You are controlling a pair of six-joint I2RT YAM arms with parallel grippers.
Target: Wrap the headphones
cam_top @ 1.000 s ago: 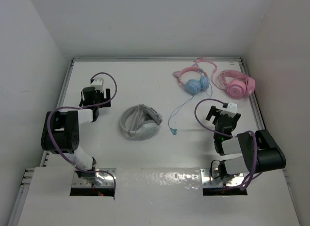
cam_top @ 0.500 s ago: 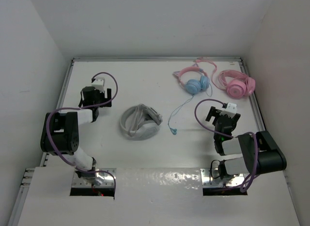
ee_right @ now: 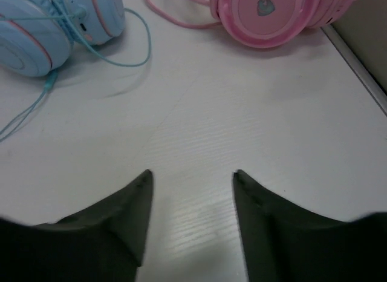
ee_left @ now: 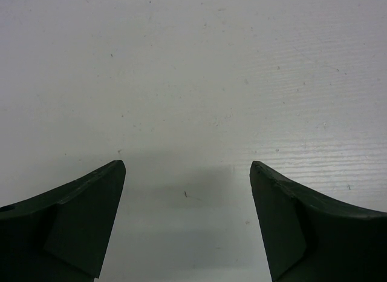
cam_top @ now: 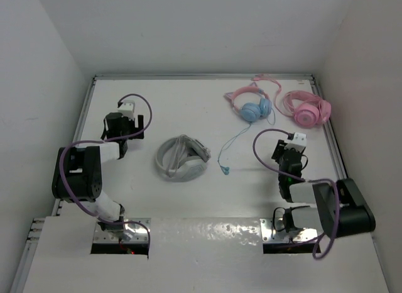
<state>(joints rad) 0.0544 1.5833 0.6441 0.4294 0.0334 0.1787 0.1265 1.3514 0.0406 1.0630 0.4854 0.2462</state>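
The headphones (cam_top: 253, 110) are lying at the far right of the table (cam_top: 188, 104), just left of the pink set (cam_top: 305, 108). The headband is arching toward the far-left and the blue cups are sitting side by side on the nearer side. Their cable (ee_right: 47, 83) is trailing near-left. The right gripper (ee_right: 192, 176) is hovering near them, spread and empty. The left gripper (ee_left: 187, 170) is gaping too, well apart.

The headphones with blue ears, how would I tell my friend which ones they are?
Look at the far right of the white table, where two pairs lie side by side. The headphones are the left pair, beside the all-pink headphones. Only they have light blue ear cups under a pink cat-ear band, and a thin blue cable trailing toward the near edge.
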